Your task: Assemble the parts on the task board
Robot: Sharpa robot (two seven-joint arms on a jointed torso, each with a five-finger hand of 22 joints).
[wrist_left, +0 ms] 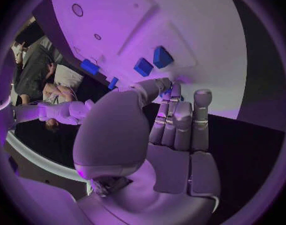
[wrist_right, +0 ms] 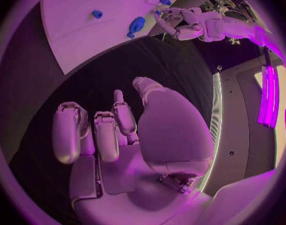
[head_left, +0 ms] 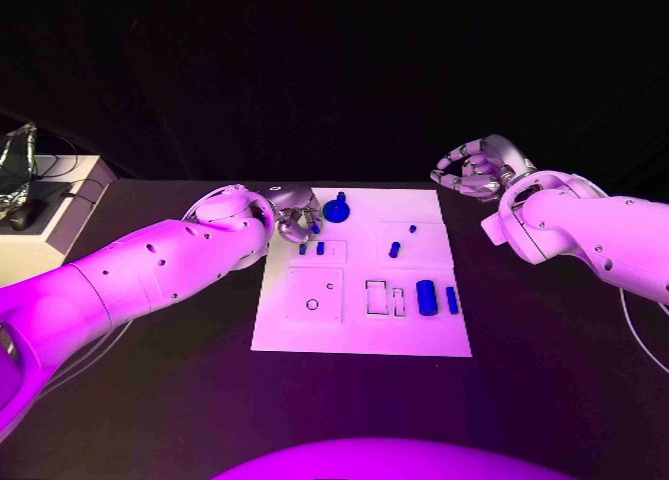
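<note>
The white task board [head_left: 363,335] lies mid-table with several blue parts on it. Two small ones [head_left: 311,248] stand side by side in a recess, also visible in the left wrist view [wrist_left: 153,61]. A round part [head_left: 337,210] sits near the far edge, and a thick cylinder [head_left: 426,297] and a thinner piece [head_left: 452,300] lie at the right. My left hand [head_left: 294,215] reaches over the board's far left corner, thumb and fingertips [wrist_left: 174,92] pinching a small blue part [wrist_left: 165,92] down at the surface. My right hand [head_left: 478,170] hovers off the far right corner, fingers curled, holding nothing [wrist_right: 112,130].
Two more small blue parts [head_left: 395,249] [head_left: 412,229] stand mid-board. Outlined empty slots [head_left: 380,297] and a ring mark [head_left: 311,303] lie nearer me. A white box [head_left: 46,215] with dark gear on it stands at the table's far left.
</note>
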